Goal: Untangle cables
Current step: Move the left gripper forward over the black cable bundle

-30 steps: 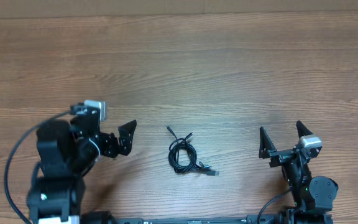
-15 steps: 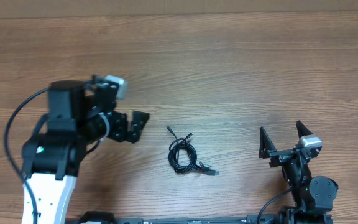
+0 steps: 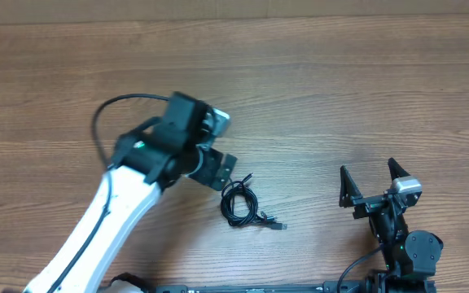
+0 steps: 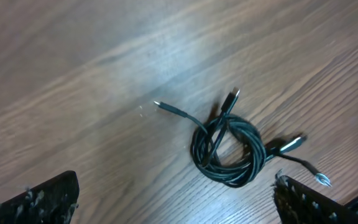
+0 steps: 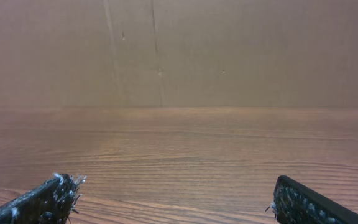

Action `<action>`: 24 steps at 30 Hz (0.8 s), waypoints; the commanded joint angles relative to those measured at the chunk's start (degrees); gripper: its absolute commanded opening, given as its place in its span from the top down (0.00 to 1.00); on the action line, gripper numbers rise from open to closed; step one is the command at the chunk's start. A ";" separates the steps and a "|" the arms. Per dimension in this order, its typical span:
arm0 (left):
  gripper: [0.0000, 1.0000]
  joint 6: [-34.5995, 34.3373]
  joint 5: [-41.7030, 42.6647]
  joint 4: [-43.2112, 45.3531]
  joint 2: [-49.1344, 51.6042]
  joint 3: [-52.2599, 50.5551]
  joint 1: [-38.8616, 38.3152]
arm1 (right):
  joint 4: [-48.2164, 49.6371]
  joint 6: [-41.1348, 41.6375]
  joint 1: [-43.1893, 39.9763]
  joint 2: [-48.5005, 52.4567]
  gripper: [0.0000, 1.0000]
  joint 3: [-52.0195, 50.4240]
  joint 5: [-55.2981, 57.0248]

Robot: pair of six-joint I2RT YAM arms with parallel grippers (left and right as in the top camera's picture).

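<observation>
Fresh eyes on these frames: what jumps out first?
A small tangled coil of thin black cables lies alone near the middle of the wooden table, plug ends sticking out. The white left arm slants across the table, and the left claw is open just off the coil's far-left edge, touching nothing. The right claw sits open at the near right, well clear of the coil.

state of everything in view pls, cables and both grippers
cables, tangled in one small coil, lying flat on the table, plug ends sticking out, not held
left gripper, open, empty, close to the upper left of the cables
right gripper, open, empty, well off to the right of the cables
</observation>
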 commanded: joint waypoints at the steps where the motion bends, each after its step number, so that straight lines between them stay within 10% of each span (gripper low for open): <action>1: 0.00 -1.99 -3.10 -0.22 4.39 1.25 -2.49 | 0.35 -0.39 0.11 -0.59 0.00 -0.59 -0.28; 24: 0.11 -3.74 3.10 3.37 15.61 1.22 -4.22 | 0.35 -0.39 0.11 -0.59 0.00 -0.59 -0.28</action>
